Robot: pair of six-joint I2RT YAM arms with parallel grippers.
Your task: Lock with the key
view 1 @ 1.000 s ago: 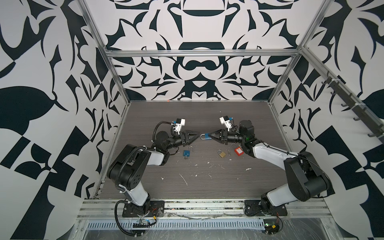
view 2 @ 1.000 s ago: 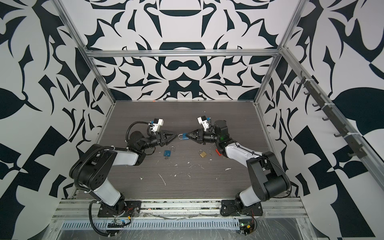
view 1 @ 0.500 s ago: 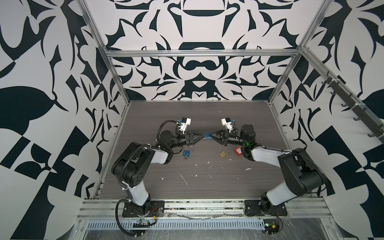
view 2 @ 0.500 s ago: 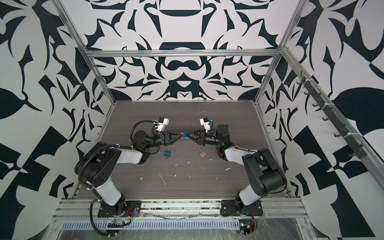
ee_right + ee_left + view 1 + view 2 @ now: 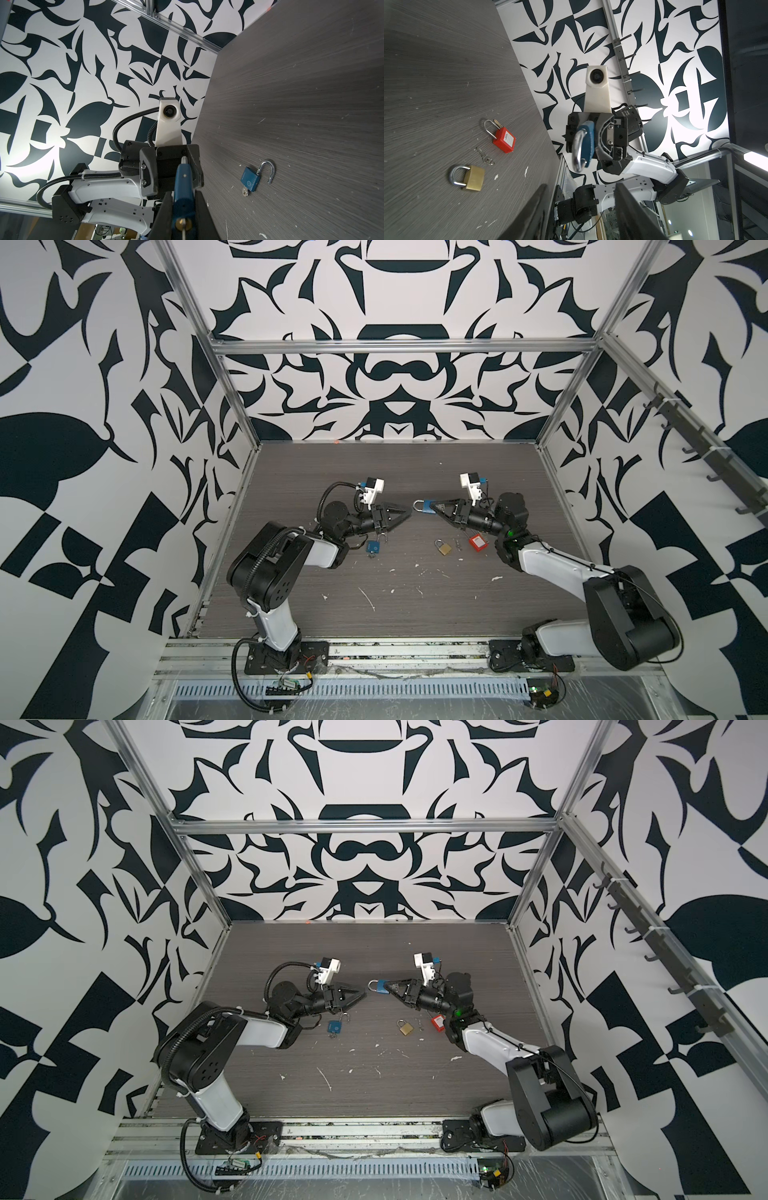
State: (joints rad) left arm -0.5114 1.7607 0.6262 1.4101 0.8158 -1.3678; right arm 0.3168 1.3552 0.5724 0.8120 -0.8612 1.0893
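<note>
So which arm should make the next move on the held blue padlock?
Left, probably. The right gripper is shut on the blue padlock, shackle pointing across; the left gripper is open, empty and directly facing that shackle.

**Robotics laboratory test cell.** An aluminium frame [image 5: 399, 346] carries walls [image 5: 104, 364] printed with a black-and-white pattern around a grey wood-grain table [image 5: 395, 464]. The left arm [image 5: 266, 568] and right arm [image 5: 557, 568] are bolted to a metal rail [image 5: 415, 651] at the table's front edge. Below it lie an exposed cable [image 5: 233, 668], a small circuit board [image 5: 286, 684] and a slotted cable duct [image 5: 395, 691]. A rack of hooks [image 5: 715, 452] lines one wall.
</note>
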